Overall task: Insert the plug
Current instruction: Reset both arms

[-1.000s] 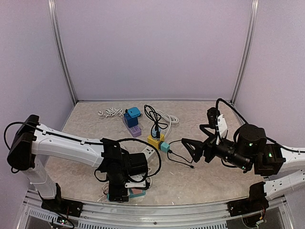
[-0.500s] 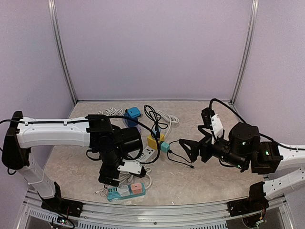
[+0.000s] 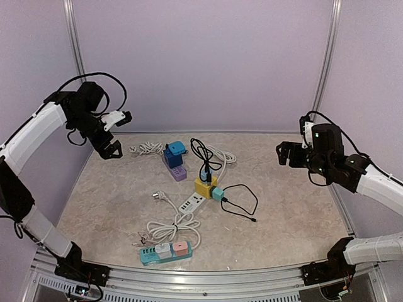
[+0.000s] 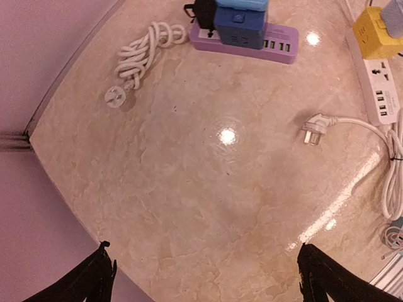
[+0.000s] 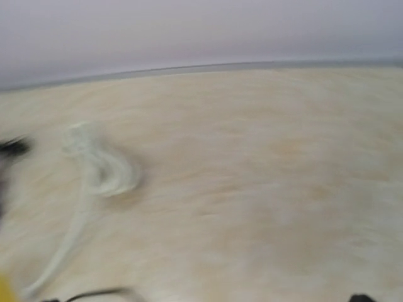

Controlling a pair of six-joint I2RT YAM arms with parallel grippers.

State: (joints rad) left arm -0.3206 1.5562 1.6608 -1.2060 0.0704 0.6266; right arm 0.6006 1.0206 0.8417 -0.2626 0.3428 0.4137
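Observation:
A teal power strip [image 3: 157,254] lies near the table's front edge. A white plug [image 3: 163,248] sits in its top beside a pink block [image 3: 181,248]. Its white cord [image 3: 176,226] coils just behind it. Another white plug [image 3: 157,196] [image 4: 311,128] lies loose on the table, its cord running past a white power strip [image 3: 192,202] [image 4: 380,86] to that coil. My left gripper [image 3: 116,133] [image 4: 203,251] hangs open high at the far left, holding nothing. My right gripper [image 3: 284,154] is raised at the right, open and empty; its wrist view is blurred.
A purple strip [image 3: 177,170] [image 4: 245,39] carries a blue adapter [image 3: 174,153] [image 4: 240,16]. A yellow cube [image 3: 204,185] with a teal adapter [image 3: 218,194] and a black cable [image 3: 240,206] lie mid-table. A coiled white cord [image 3: 146,148] [image 4: 142,53] sits at the back left.
My left gripper opened at the teal strip, then lifted away and swung up to the far left. My right arm drew back from mid-table to the right.

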